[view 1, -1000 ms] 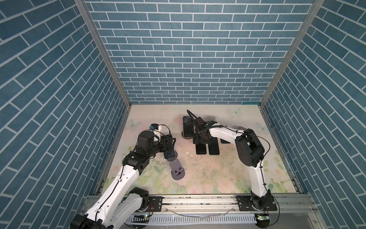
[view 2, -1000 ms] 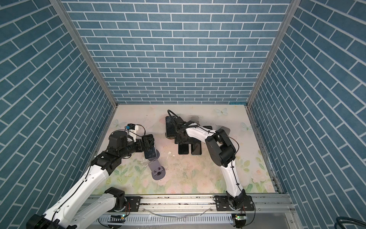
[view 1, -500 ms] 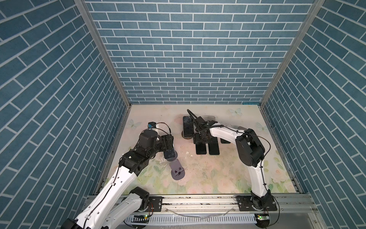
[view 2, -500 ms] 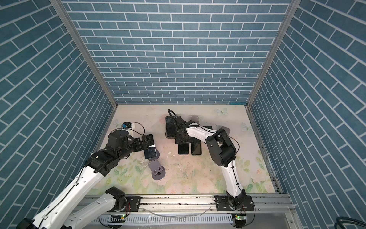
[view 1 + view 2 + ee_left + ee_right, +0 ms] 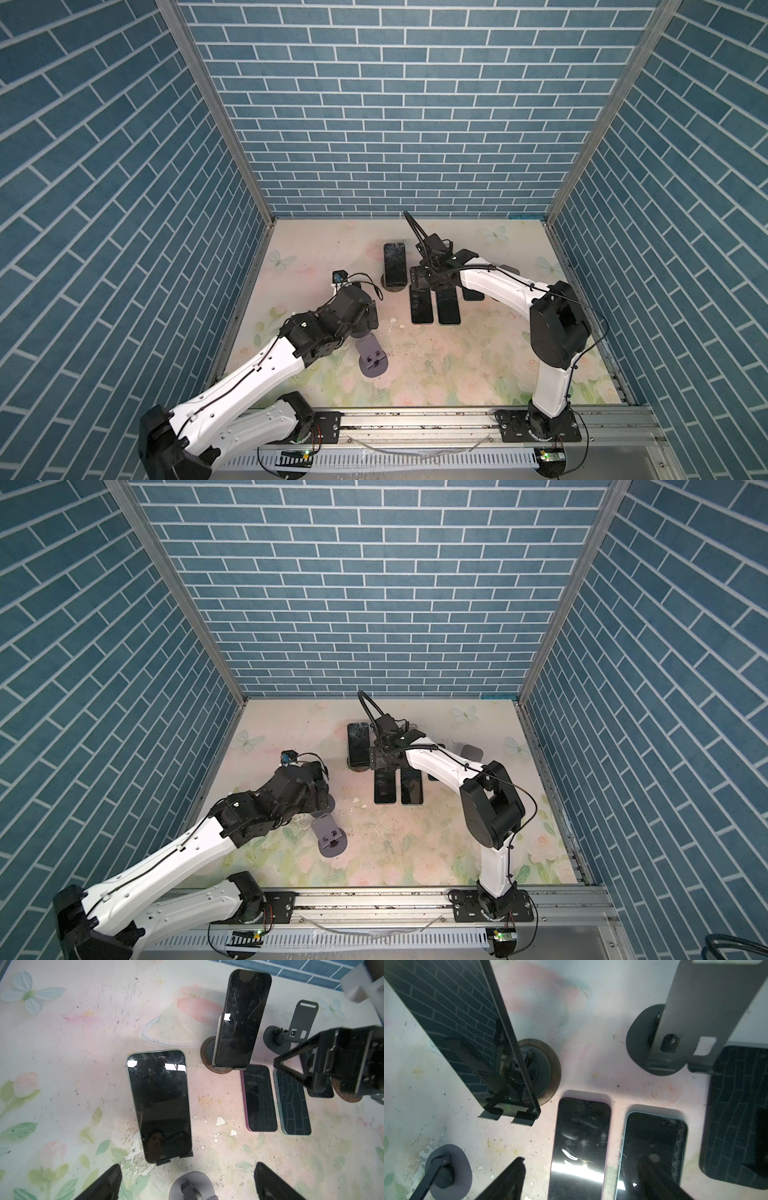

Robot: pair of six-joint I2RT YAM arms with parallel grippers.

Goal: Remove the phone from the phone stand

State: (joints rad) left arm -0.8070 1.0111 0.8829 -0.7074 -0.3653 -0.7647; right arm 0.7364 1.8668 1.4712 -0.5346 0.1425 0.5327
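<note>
A black phone (image 5: 160,1105) leans on a dark phone stand (image 5: 166,1161) at the left of the mat. In both top views my left arm hides it. My left gripper (image 5: 187,1184) hangs just in front of it, open wide, with nothing between its fingers (image 5: 106,1184). A second phone (image 5: 395,266) stands on a wooden-based stand (image 5: 550,1076) at the back. My right gripper (image 5: 581,1180) is open over a pink phone (image 5: 581,1142) that lies flat beside that stand.
An empty grey stand (image 5: 372,359) sits in front of my left gripper (image 5: 365,318). A teal phone (image 5: 654,1153) lies flat beside the pink one, and another dark phone (image 5: 737,1115) lies further right. An empty dark stand (image 5: 299,1020) stands near the back right.
My left arm has shifted and its wrist now covers the phone on the dark stand in the top views. My right gripper stays over the flat phones.
</note>
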